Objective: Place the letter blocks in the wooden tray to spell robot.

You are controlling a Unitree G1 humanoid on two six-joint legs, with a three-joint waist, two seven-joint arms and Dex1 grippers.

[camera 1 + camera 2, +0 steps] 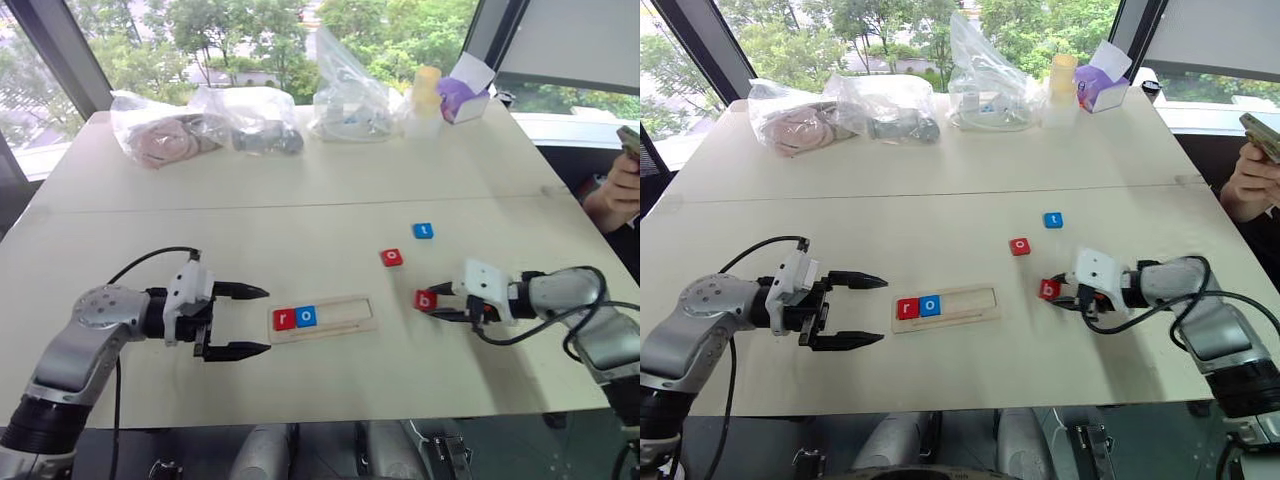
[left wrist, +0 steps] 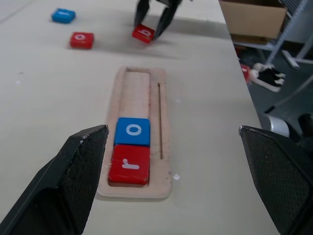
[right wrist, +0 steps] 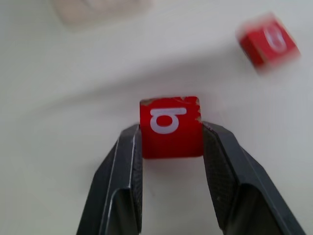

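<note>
- The wooden tray lies on the table between the two arms, its recess running left to right.
- Two of the five letters are already seated at its left end: the red r block, and touching it on the right the blue first o block. The other three places in the recess are bare.
- The red b block is the next letter needed. The right gripper has its two black fingers pressed against the block's opposite sides, so it is clenched on it, just off the tray's right end. Whether the block is lifted clear of the table cannot be told.
- The red second o block lies loose on the table beyond the tray's right end, and the blue t block lies farther back, apart from it.
- The left gripper is released, jaws spread wide and empty, level with the tray's left end and pointing along it.
- Judged from this, the word is two-fifths spelled; b has to go in beside the blue o, then the loose o, then t.
</note>
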